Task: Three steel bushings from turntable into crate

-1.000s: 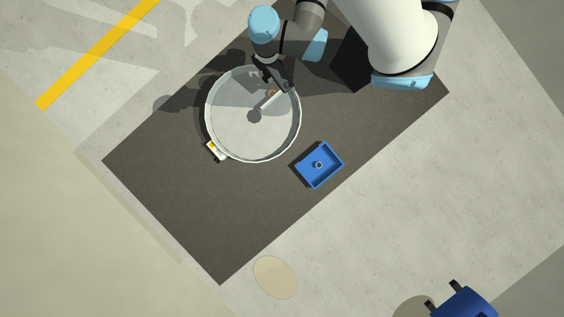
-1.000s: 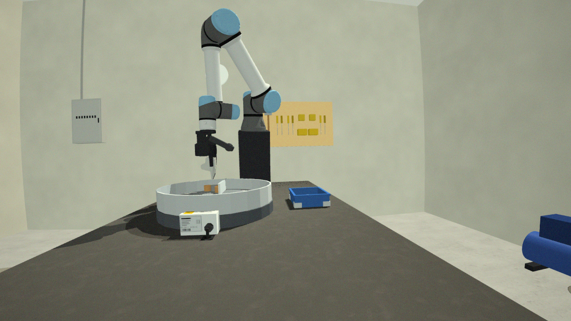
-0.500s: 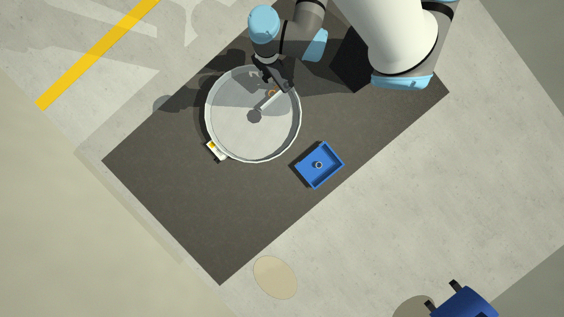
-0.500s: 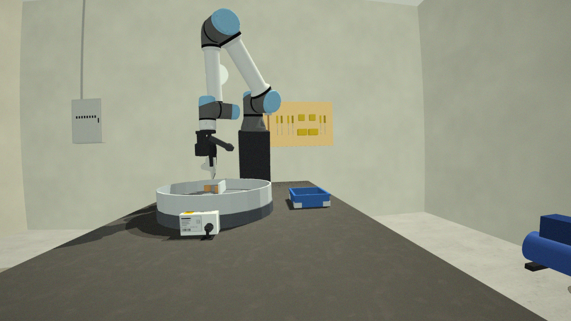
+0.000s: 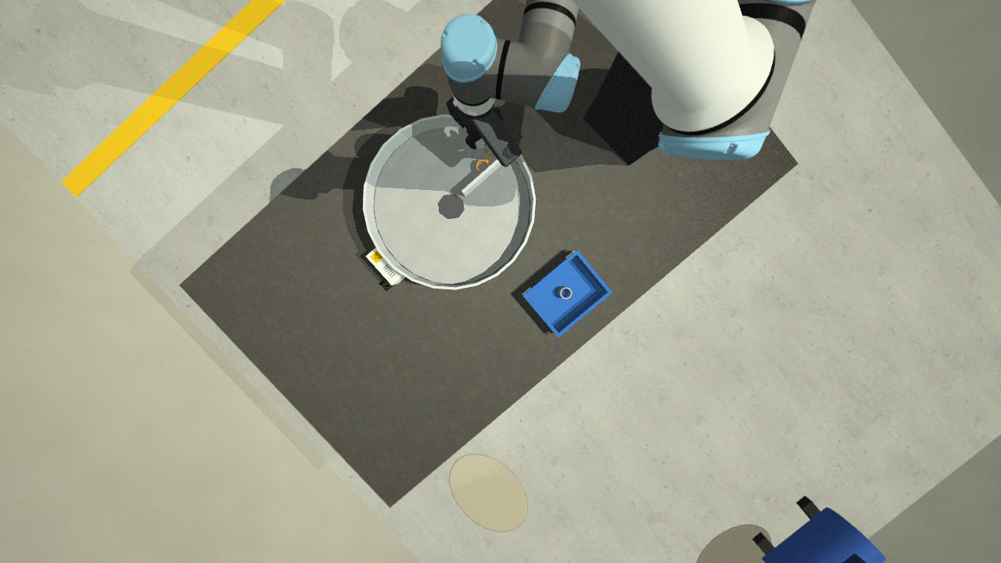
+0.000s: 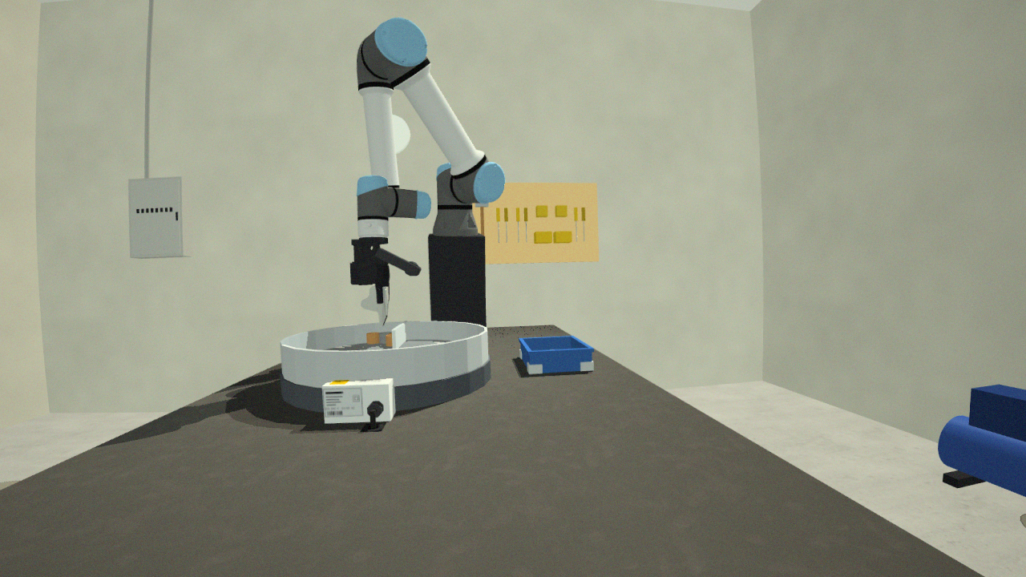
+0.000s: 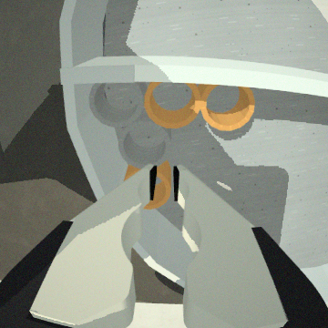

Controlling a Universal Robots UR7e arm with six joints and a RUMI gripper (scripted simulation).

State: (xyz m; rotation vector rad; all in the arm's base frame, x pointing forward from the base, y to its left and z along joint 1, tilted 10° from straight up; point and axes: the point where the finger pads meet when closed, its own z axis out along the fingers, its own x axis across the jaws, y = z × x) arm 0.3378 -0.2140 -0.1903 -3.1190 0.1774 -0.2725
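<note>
Nearly pressed together, the gripper [image 5: 473,140] [image 6: 384,322] [image 7: 165,168] pinches nothing and hangs over the turntable [image 5: 368,202] [image 6: 383,367] [image 7: 82,155], its pale fingers pointing down. Below the tips sits an orange sleeve [image 7: 166,187], partly hidden by one finger. Looking along the wrist, I see two grey steel bushings toward eleven o'clock: a nearer one [image 7: 144,158] and a farther one [image 7: 97,107], both plain, round, hollow and dulled by shadow. Two more orange rings [image 5: 477,166] [image 6: 372,337] [image 7: 228,122] sit side by side at twelve and one o'clock, next to a white divider [image 5: 481,179] [image 6: 397,335] [image 7: 205,73].

From overhead, the blue crate [image 5: 549,318] [image 6: 557,361] lies at four o'clock from the turntable, on the dark desk [image 5: 335,349] [image 6: 487,474]. One steel bushing [image 5: 565,298] stands in it, upright, its bright rim around a dark bore. A white labelled box [image 5: 385,267] [image 6: 344,404] sits at half past seven by the turntable. On the far wall hang a tan tool board [image 6: 541,252] and a grey cabinet [image 6: 155,233].
</note>
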